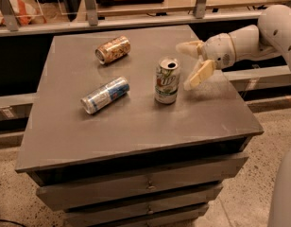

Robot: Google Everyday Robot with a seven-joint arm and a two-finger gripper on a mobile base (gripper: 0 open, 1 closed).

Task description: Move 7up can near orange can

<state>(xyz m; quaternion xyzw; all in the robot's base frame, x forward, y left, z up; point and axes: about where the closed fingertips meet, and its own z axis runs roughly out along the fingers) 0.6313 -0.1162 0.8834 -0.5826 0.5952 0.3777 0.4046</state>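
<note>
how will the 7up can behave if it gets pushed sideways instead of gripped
The 7up can stands upright, tall for its base, so a high push would likely tip it and set it rolling. Its top looks opened, so it may be light and dent easily. The hand hangs open beside it.
</note>
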